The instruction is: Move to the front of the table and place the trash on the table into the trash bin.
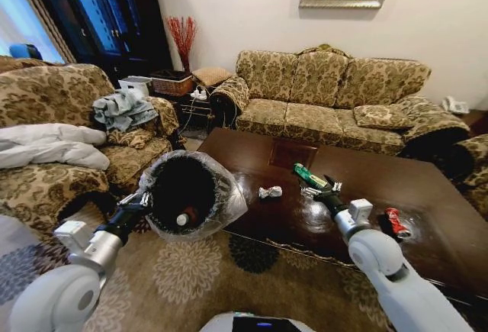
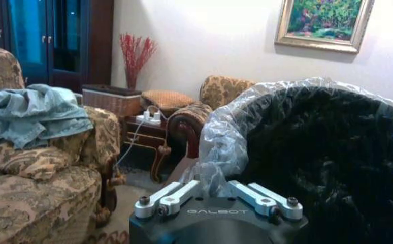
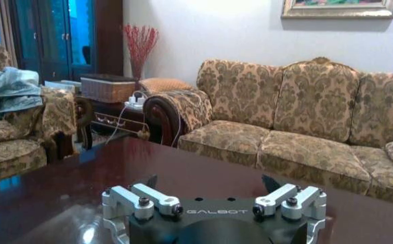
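Green wrapper (image 1: 309, 175) lies just ahead of the right gripper (image 1: 320, 191), whose jaws stand spread low over the worktop (image 1: 252, 156); its long axis slants away leftward. Left gripper (image 1: 142, 198) pinches the trash bin (image 1: 221, 195) rim beside the worktop. "GALBOT" marks both wrists.
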